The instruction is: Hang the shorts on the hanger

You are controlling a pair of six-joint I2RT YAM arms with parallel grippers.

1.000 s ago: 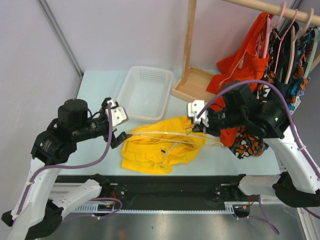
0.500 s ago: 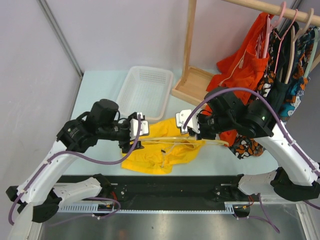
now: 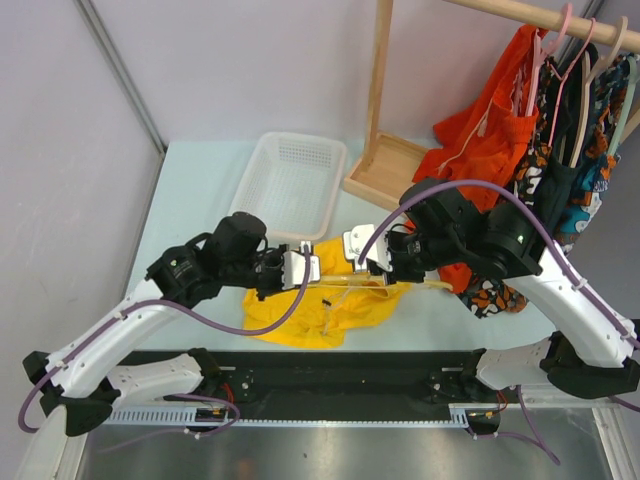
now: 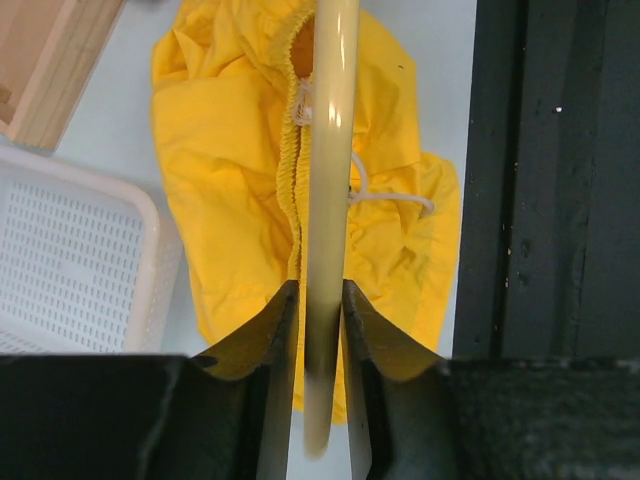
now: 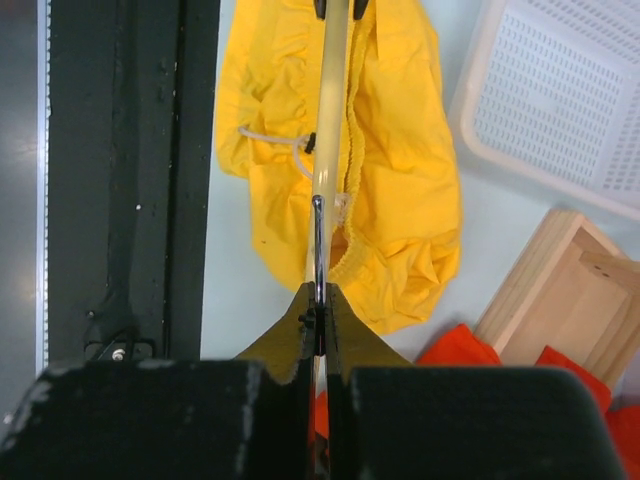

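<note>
The shorts [image 3: 290,320] lie on the pale counter [image 3: 195,190]. Both arms reach inward, with the left pincer [image 3: 309,268] closing on the hanger and the right pincer [image 3: 352,250] pinching it.

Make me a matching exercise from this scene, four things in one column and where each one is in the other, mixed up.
1. bright yellow fabric shorts
2. thin cream curved hanger
3. white plastic mesh basket
4. orange garment

A. hanging from the wooden rail
B. crumpled on the table
C. hook pinched in the right gripper
D. standing on the table behind the shorts

Pairs: 1-B, 2-C, 3-D, 4-A.
</note>
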